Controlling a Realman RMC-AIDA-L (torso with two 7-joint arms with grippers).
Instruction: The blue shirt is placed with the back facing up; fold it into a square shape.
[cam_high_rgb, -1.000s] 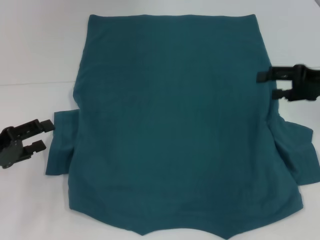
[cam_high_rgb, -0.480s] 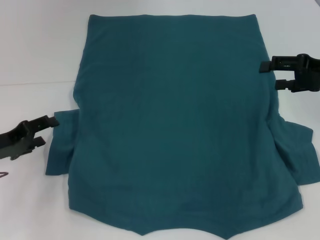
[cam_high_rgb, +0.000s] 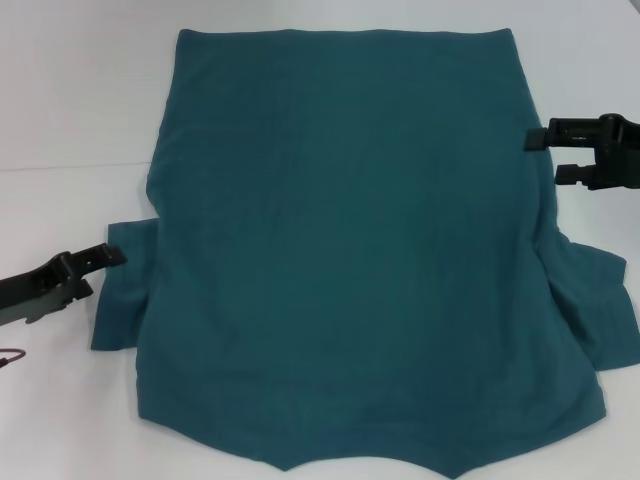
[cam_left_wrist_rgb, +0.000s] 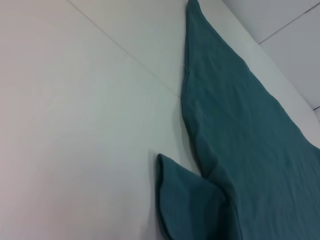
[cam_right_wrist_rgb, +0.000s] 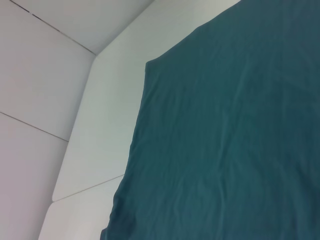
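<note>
Head view: blue shirt (cam_high_rgb: 360, 250) lies flat, back up, on white table (cam_high_rgb: 70, 110), not yet folded. Left hand (cam_high_rgb: 90, 270), fingers parted, sits at the left sleeve edge, likely lining up a pinch. Right hand (cam_high_rgb: 548, 155), also parted, sits at the shirt's right side edge. Left wrist view: sleeve (cam_left_wrist_rgb: 187, 205) lies flat, ungripped. Right wrist view: only shirt back and table.

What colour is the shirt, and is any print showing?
Plain dark teal-blue shirt, no print visible; head view shows it best.
</note>
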